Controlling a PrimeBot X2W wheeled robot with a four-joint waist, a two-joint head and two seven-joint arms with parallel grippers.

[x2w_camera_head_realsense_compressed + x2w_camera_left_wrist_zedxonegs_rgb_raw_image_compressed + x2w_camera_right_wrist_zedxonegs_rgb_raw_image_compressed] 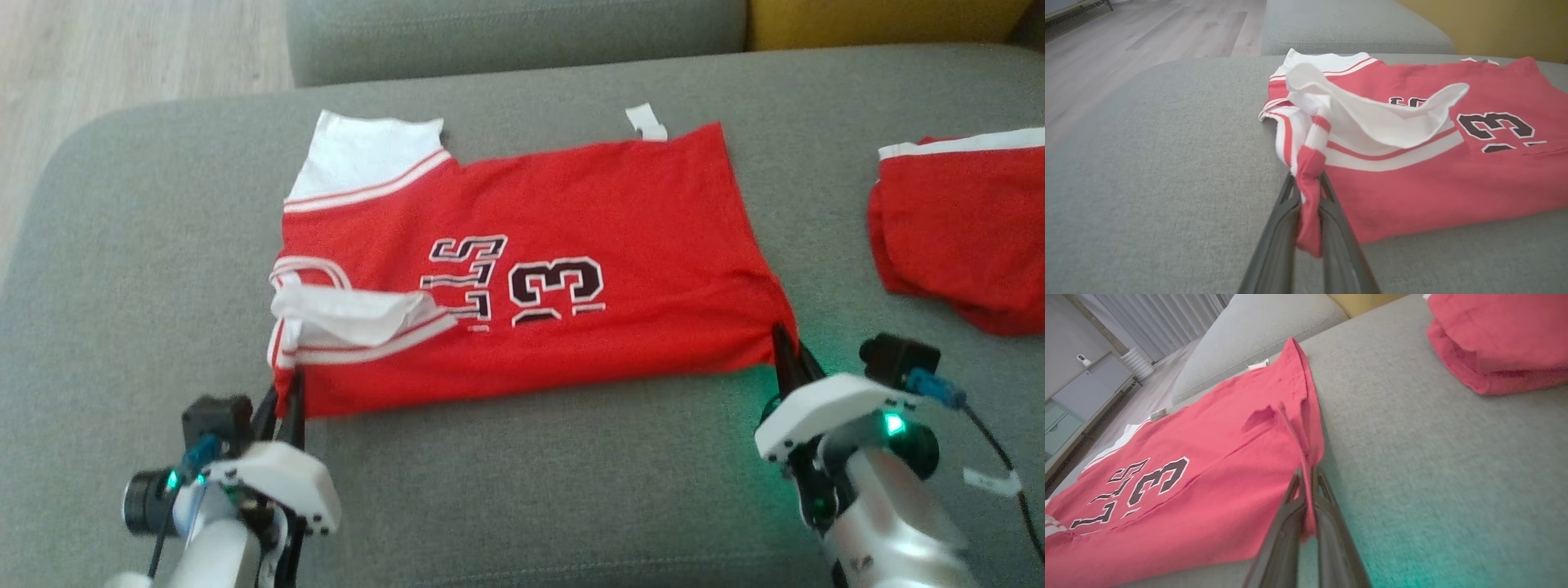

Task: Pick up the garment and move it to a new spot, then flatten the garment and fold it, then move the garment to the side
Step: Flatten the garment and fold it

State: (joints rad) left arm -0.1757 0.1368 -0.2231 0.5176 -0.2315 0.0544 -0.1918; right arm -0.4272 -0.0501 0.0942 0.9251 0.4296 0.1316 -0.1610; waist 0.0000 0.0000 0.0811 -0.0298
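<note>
The garment is a red jersey with white trim and dark numbers, lying partly folded on the grey sofa cushion. My left gripper is shut on its near left corner, by the striped armhole; in the left wrist view red cloth is pinched between the fingers. At the near right corner my right gripper is also shut on the hem, and the right wrist view shows a red fold clamped in my right gripper. A white sleeve lies folded over the jersey's left side.
A second red garment with a white band lies folded at the right of the cushion. The sofa's back cushions run behind, with a yellow pillow at the far right. Wooden floor lies beyond the left edge.
</note>
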